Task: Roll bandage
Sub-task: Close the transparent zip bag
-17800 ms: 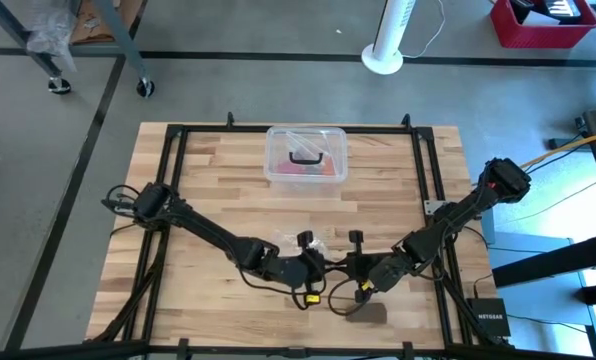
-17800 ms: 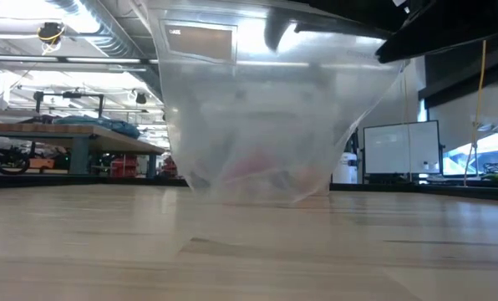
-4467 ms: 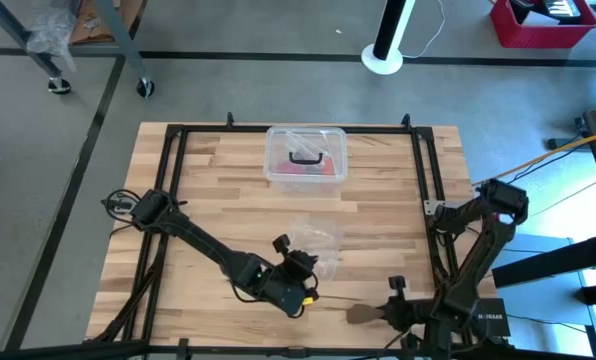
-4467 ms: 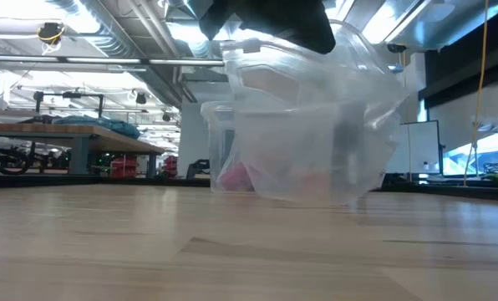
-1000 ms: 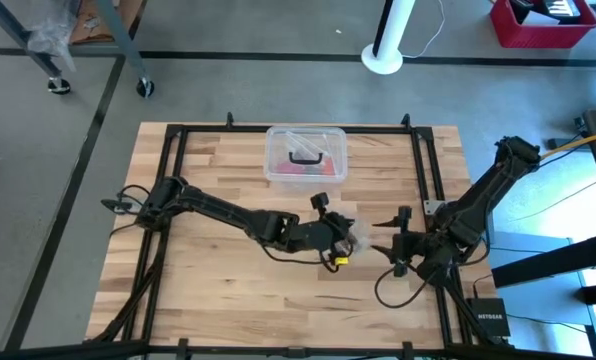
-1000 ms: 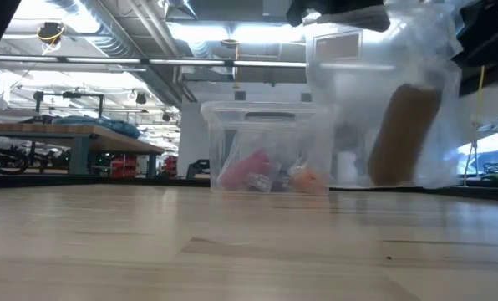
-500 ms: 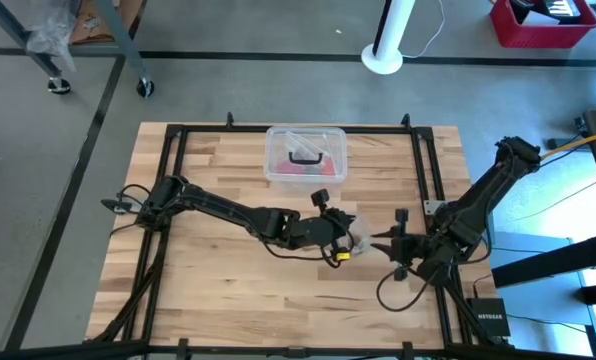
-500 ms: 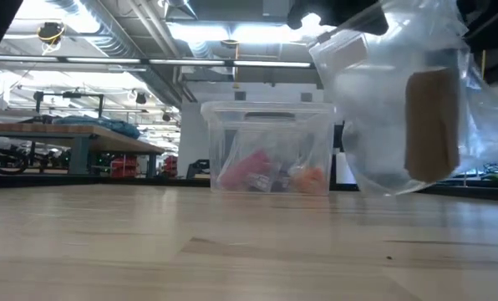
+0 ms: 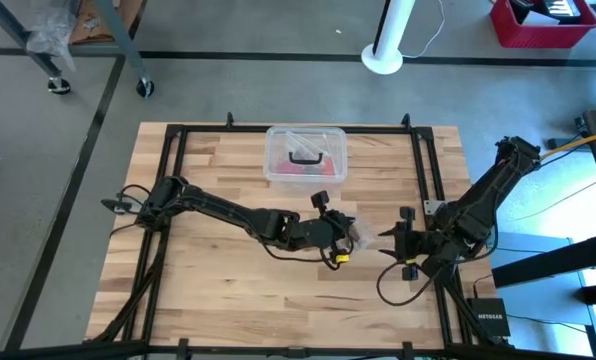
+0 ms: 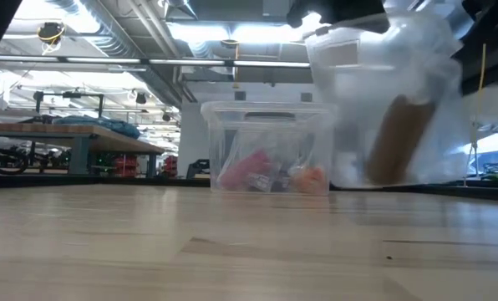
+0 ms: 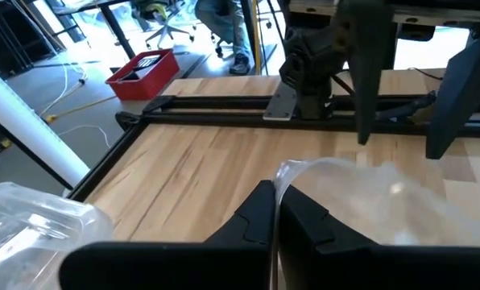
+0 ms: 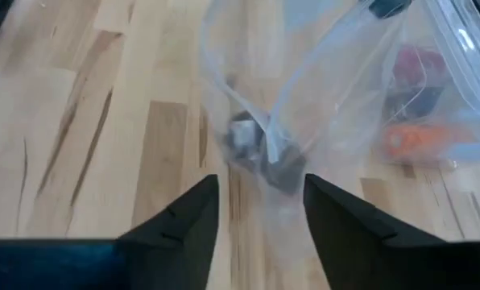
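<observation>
Writing: "NETGEAR" on black box.
Surface: wooden table [image 9: 208, 270], black-framed.
Left gripper [image 11: 275, 211]: clamped on plastic bag [image 10: 391, 100] containing bandage [image 10: 395, 142].
Right gripper [image 12: 256, 201]: about half open.

You've got a clear lidded box [image 9: 306, 155] w/ black handle at table's [image 9: 218, 290] far edge; red & orange items inside.

You're looking at a surface [image 9: 208, 170] of pale, matt wood planks with visible grain, framed by dark metal rails [image 9: 423, 190]. The bag [image 10: 391, 100] is thin, clear, glossy plastic, crinkled, and the bandage [image 10: 395, 142] inside reads as dull brown cloth. The box [image 9: 305, 158] near the far edge is clear, smooth plastic with a black handle [image 9: 304, 157].
</observation>
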